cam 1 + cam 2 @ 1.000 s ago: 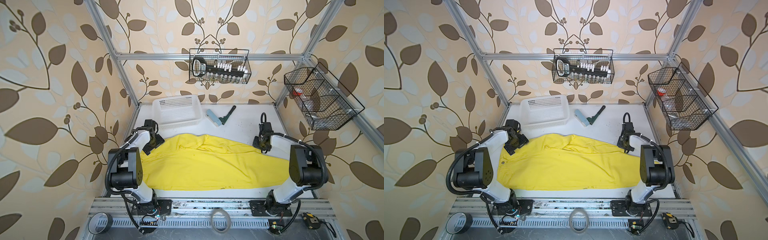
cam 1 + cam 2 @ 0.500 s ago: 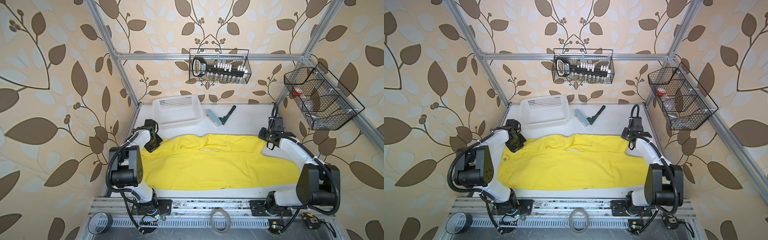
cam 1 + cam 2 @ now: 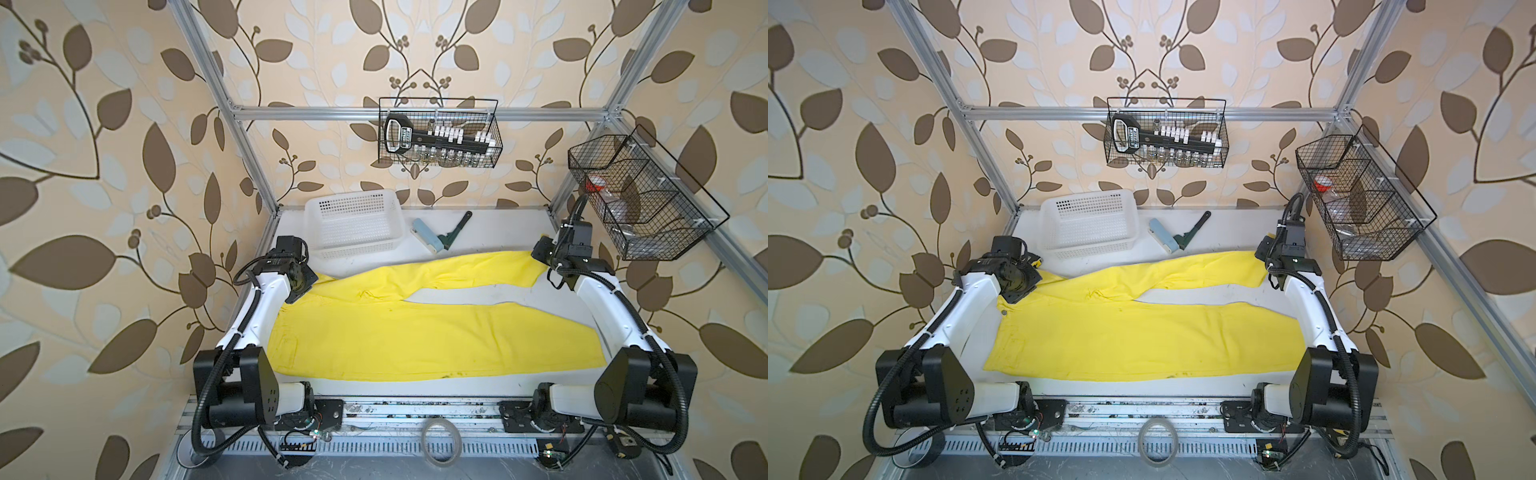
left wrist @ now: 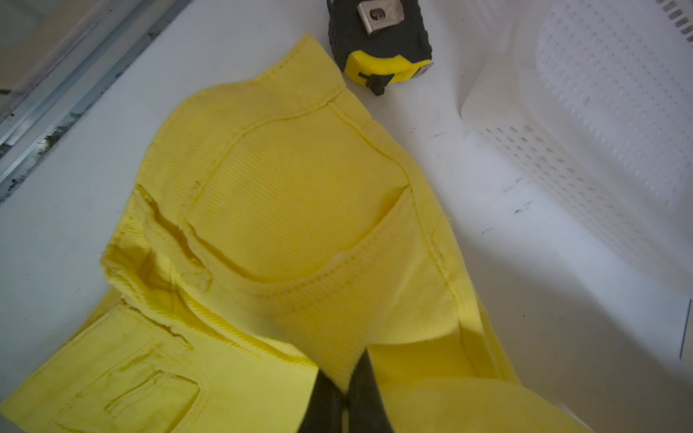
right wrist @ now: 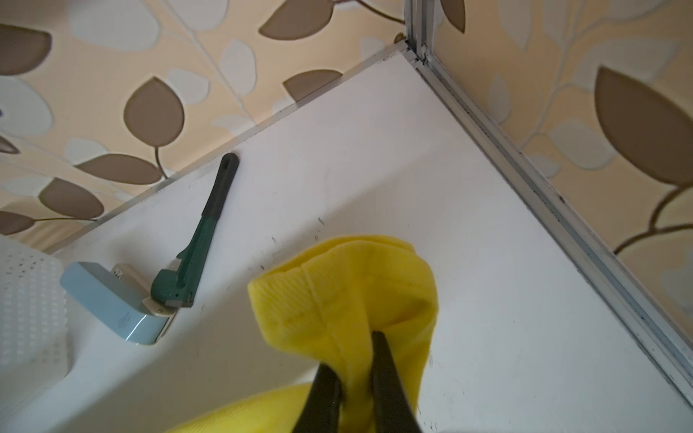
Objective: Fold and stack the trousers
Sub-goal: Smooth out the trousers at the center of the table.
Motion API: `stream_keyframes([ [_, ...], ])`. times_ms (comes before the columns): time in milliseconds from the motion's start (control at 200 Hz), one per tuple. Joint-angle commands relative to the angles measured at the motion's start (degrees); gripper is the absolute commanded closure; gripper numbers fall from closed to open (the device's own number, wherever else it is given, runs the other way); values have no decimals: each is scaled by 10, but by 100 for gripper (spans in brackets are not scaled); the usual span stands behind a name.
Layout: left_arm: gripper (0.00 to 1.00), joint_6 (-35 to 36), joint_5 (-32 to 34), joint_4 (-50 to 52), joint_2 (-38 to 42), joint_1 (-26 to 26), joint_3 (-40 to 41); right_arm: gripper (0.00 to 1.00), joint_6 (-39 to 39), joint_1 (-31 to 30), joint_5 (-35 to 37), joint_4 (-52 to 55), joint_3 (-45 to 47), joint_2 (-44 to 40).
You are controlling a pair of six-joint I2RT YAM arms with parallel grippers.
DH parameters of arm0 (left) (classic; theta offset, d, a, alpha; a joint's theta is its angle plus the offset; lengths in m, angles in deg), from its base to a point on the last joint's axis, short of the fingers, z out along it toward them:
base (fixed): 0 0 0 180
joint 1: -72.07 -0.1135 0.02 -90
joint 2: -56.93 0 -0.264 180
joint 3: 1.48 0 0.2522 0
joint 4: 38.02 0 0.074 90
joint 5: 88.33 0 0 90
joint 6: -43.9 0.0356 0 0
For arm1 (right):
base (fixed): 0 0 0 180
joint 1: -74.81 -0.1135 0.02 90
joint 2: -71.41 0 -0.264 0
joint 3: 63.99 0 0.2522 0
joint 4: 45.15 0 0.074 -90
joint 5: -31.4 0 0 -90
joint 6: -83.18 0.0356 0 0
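Two sets of jaws are pinching the yellow trousers [image 3: 415, 332] spread across the bench [image 3: 498, 232].
Left jaws are clamping shut on the waist end, right jaws on the far leg's hem; any hard pull is risking a slip, or cloth catching the tape measure [image 4: 380, 41]. No label is showing legibly.
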Motion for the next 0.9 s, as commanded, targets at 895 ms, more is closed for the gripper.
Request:
stream_keyframes([
  [895,83,-36,-33,-22,55,-24,173,98,26,44,-3,-56,137,39],
])
